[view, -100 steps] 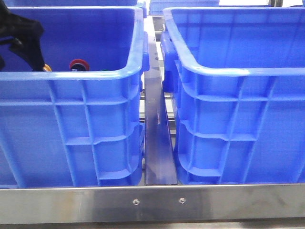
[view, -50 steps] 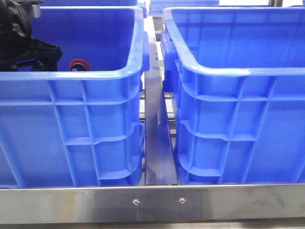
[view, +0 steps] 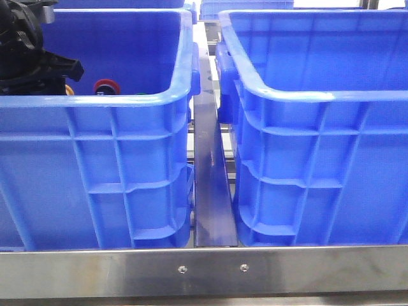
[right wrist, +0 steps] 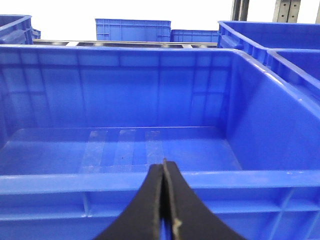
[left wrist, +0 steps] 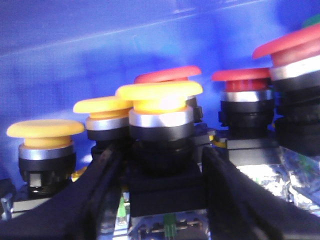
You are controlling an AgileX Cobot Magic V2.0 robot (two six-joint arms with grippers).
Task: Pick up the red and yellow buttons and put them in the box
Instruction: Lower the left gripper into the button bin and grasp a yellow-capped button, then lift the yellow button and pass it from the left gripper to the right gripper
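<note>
My left gripper is down inside the left blue crate, and its black fingers press both sides of the dark body of a yellow button. More yellow buttons and red buttons stand close around it. In the front view the left gripper sits at the crate's left side, with a red button just beyond the rim. The box, the right blue crate, shows a bare floor in the right wrist view. My right gripper is shut and empty, just outside that crate's near rim.
A small green piece peeks over the left crate's near rim and shows in the left wrist view. A narrow metal channel separates the two crates. A steel rail runs along the front. More blue crates stand behind.
The left arm has shifted right and changed pose inside the left crate since a second ago, and has hardly moved in the last half second. A bit of yellow shows below its tip.
</note>
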